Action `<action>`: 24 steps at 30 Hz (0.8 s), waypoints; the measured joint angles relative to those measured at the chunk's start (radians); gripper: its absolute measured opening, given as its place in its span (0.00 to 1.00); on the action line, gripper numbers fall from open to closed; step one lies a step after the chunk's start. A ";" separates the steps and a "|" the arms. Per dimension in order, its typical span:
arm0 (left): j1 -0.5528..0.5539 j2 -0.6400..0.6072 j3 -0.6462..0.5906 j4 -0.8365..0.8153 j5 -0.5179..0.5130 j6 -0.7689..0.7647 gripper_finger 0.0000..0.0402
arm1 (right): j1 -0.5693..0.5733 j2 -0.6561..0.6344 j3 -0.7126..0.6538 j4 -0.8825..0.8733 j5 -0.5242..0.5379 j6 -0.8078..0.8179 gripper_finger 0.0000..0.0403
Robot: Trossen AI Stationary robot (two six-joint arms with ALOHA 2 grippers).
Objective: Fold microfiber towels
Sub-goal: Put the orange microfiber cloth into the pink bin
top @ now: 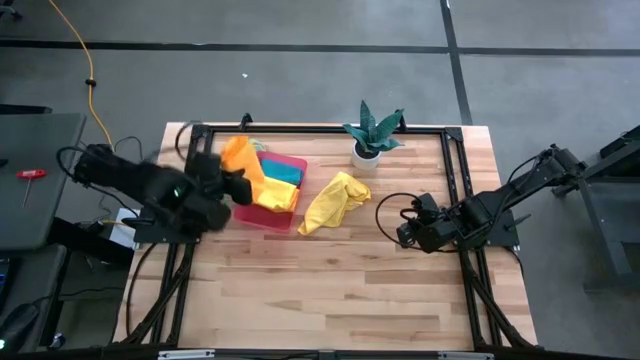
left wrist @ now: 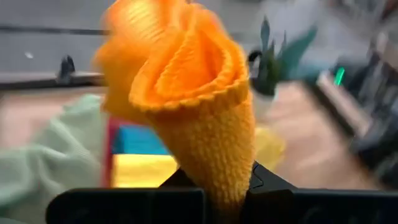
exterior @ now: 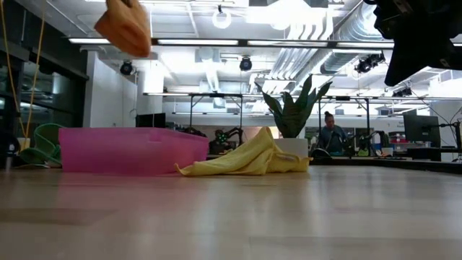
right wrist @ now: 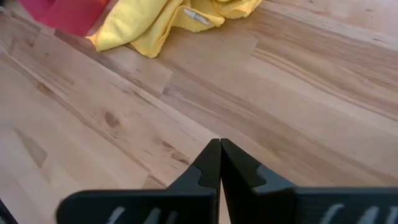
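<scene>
My left gripper (top: 232, 186) is shut on the orange towel (top: 240, 160) above the pink tray (top: 290, 218) at the table's far left. The low view shows the orange towel (exterior: 126, 27) high above the tray (exterior: 133, 149). In the tray lie a teal towel (left wrist: 140, 140) and a yellow towel (left wrist: 142, 171); a pale green towel (left wrist: 43, 162) lies beside them. A second yellow towel (top: 335, 200) lies crumpled on the table right of the tray. My right gripper (top: 403, 232) is shut and empty, low over the table's right half. My left gripper pinches a bunched, several-layered part of the orange towel (left wrist: 227, 180) between its two fingers. The rest of the towel spreads out in loose folds (left wrist: 180, 68) beyond the fingertips. The towel is lifted clear of the tray and the table.
A potted plant (top: 372, 135) in a white pot stands at the far edge, behind the crumpled yellow towel. Bare wooden table (top: 330, 290) stretches across the near half. A person (exterior: 330, 133) shows far off in the room behind.
</scene>
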 joint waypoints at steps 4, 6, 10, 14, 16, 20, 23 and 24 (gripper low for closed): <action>0.136 -0.027 0.105 0.040 0.252 0.453 0.00 | 0.000 0.000 0.000 0.005 -0.015 0.000 0.00; 0.218 -0.030 0.149 0.034 0.399 0.627 0.00 | 0.000 0.000 0.000 0.006 -0.025 0.000 0.00; 0.398 -0.016 0.207 0.027 0.677 0.955 0.00 | 0.000 0.000 0.000 0.013 -0.038 -0.015 0.00; 0.588 0.026 0.229 0.007 0.921 1.241 0.00 | 0.000 0.000 0.000 0.033 -0.038 -0.011 0.00; 0.672 0.055 0.231 -0.001 1.012 1.381 0.00 | 0.000 0.000 0.000 0.047 -0.036 -0.008 0.00; 0.794 0.149 0.231 -0.015 1.156 1.623 0.00 | 0.000 0.000 0.000 0.082 -0.032 -0.008 0.00; 0.828 0.229 0.231 -0.041 1.295 1.791 0.00 | 0.000 0.000 0.000 0.096 -0.009 -0.007 0.00; 0.829 0.257 0.231 -0.055 1.327 1.848 0.00 | 0.000 0.000 0.000 0.098 -0.004 -0.008 0.00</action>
